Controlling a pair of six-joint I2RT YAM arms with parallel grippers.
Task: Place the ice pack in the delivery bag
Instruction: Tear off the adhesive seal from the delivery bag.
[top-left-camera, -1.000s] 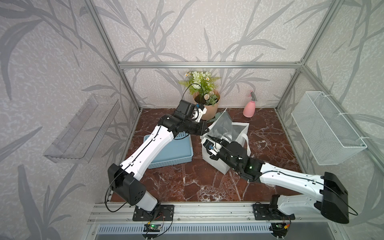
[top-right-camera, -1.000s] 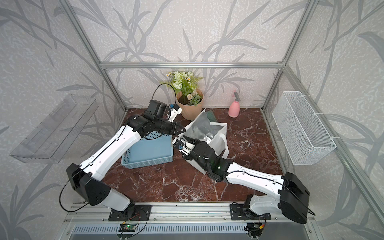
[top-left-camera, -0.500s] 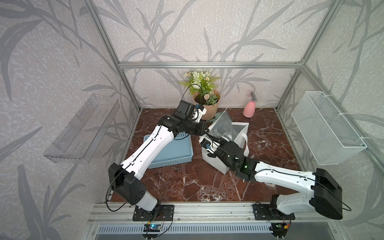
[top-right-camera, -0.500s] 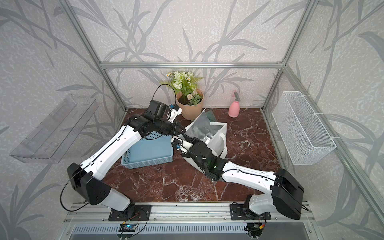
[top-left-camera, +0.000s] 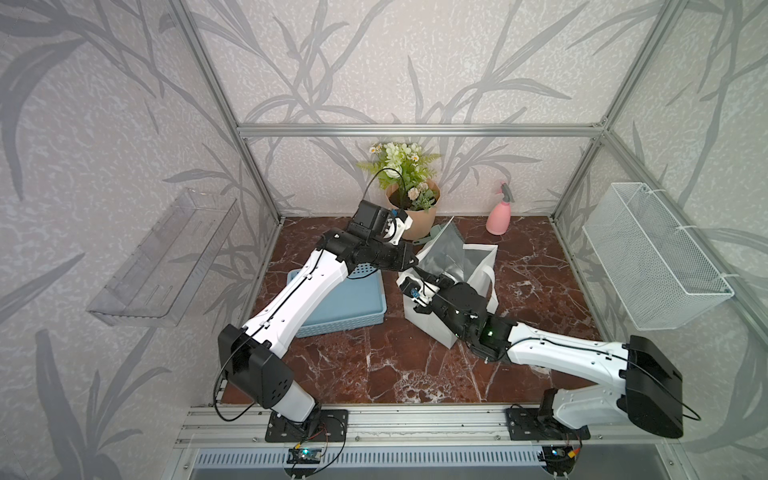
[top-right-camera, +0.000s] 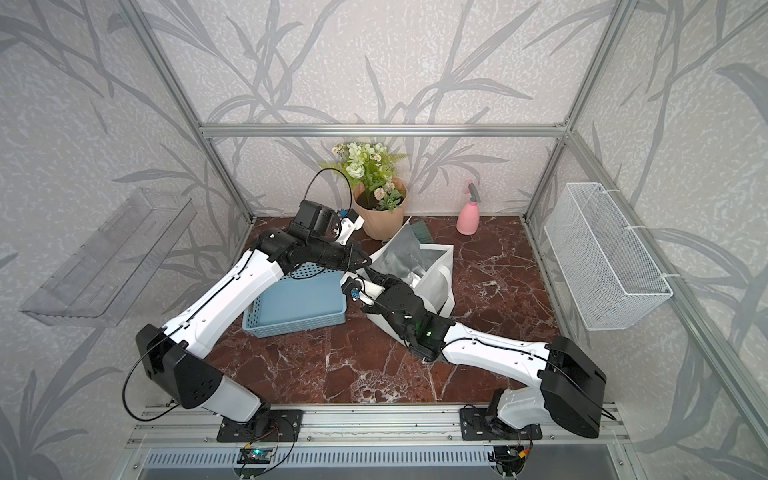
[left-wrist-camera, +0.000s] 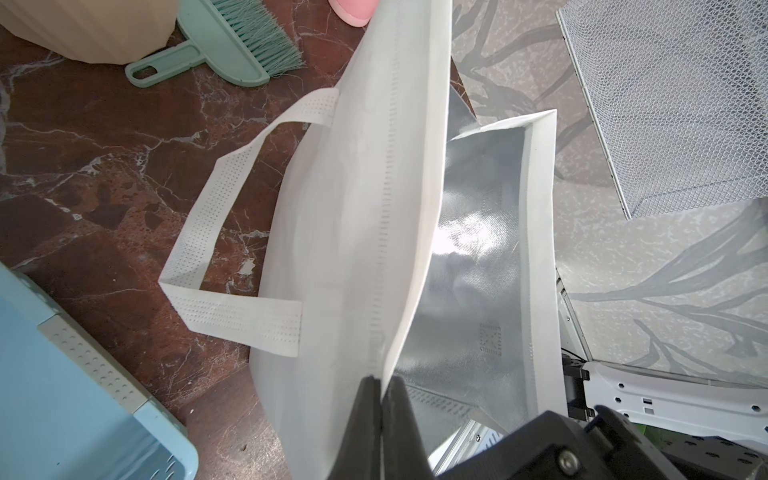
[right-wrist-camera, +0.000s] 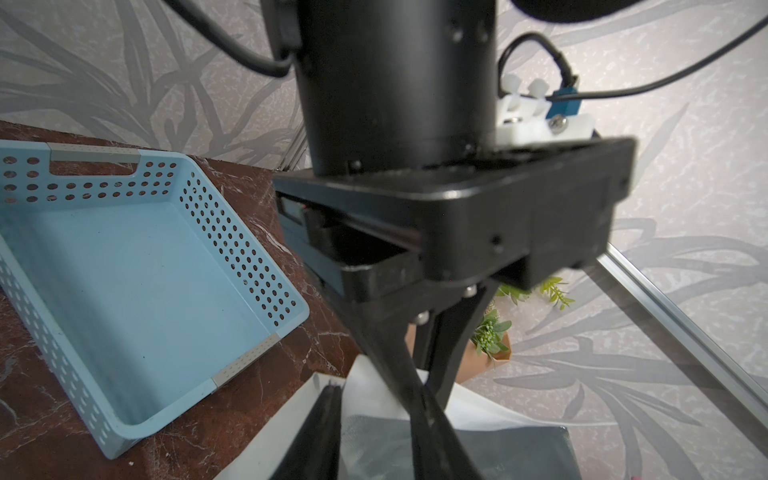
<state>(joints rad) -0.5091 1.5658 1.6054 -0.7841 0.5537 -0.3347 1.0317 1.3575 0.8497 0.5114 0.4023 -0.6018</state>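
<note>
Marble-red worktop (top-left-camera: 374, 365) carries everything. White fabric bag (top-left-camera: 428, 320) stands at its middle, just beside the basket. It is boxy, with loop handles and a silver foil lining, and its mouth is open. In the left wrist view only foil shows inside.

Blue perforated basket (top-left-camera: 349, 307) lies to the left, with only its smooth floor showing within.

Left arm (top-left-camera: 299, 299) stretches low from its near base across the basket. The left jaws are pinched tight on the bag's rim, holding that wall up. Right arm (top-left-camera: 561, 353) reaches in from the near right, wrist over the bag's front wall. The right jaws are at the mouth, just beside the left ones; they stand part open.

The ice pack is not clearly made out. A frosty-grey patch (right-wrist-camera: 374, 440) sits beside the right fingers (right-wrist-camera: 320, 436), but whether it is pack or bag fabric I cannot tell.
</note>
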